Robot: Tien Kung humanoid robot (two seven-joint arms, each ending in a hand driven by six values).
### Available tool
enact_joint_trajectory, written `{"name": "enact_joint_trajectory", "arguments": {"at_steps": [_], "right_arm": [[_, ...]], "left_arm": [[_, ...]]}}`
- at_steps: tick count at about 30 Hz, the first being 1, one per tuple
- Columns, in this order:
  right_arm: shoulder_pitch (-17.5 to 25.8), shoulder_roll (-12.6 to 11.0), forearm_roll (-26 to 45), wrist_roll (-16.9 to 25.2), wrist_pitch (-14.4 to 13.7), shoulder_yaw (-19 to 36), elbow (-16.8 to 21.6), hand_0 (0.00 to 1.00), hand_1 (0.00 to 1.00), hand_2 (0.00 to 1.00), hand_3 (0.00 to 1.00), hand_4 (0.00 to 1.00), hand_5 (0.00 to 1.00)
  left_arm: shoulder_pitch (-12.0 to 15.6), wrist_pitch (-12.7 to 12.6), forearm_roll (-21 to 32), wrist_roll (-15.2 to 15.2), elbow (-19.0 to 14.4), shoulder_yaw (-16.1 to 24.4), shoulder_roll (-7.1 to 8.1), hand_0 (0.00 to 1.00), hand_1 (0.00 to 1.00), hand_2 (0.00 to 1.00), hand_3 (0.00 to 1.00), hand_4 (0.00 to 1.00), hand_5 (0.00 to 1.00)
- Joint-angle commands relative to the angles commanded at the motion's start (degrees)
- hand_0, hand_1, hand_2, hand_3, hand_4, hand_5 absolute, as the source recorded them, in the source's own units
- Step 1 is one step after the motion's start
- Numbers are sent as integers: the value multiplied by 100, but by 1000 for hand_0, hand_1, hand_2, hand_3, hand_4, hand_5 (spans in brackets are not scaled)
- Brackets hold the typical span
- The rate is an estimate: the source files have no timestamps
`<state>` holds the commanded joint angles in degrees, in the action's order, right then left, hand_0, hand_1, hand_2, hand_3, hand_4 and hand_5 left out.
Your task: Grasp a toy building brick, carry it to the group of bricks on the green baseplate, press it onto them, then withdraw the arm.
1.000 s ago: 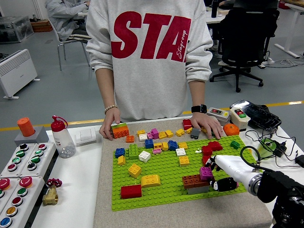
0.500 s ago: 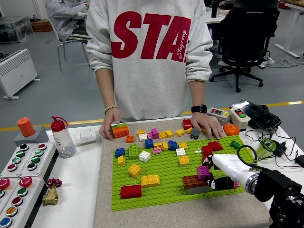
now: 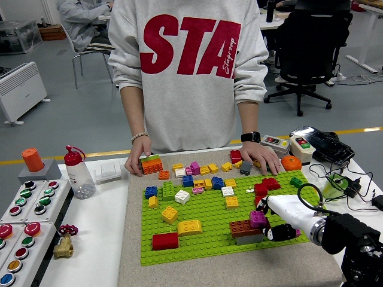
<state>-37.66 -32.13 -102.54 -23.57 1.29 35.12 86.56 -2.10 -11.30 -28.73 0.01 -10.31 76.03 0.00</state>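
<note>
The green baseplate (image 3: 209, 239) lies on a grey mat, with several loose bricks scattered over it. A brown brick on a grey one (image 3: 244, 231) stands at its right front. A magenta brick (image 3: 258, 219) rests on the right end of the brown brick. My right hand (image 3: 269, 220), white with black fingers, comes in from the lower right. Its thumb sits behind the magenta brick and its curled fingers (image 3: 280, 232) in front, so the hand is shut on it. My left arm is out of sight.
A person stands at the far side with one hand (image 3: 136, 161) and the other hand (image 3: 264, 160) resting at the mat's far edge. A red brick (image 3: 165, 241) and a yellow brick (image 3: 190, 227) sit front left. Button boxes (image 3: 24, 224) and a bottle (image 3: 78, 173) stand left, cables right.
My right hand has hardly moved, with the magenta brick still on the brown brick's right end. The person's hands have not moved.
</note>
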Motion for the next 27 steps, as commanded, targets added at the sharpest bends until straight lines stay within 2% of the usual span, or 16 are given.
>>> {"name": "enact_joint_trajectory", "arguments": {"at_steps": [27], "right_arm": [[-166, 28, -128, 129, -20, -246, -239, 775, 664, 671, 595, 504, 262]], "left_arm": [[-4, -18, 7, 1, 0, -4, 0, 746, 755, 839, 703, 493, 998]]}}
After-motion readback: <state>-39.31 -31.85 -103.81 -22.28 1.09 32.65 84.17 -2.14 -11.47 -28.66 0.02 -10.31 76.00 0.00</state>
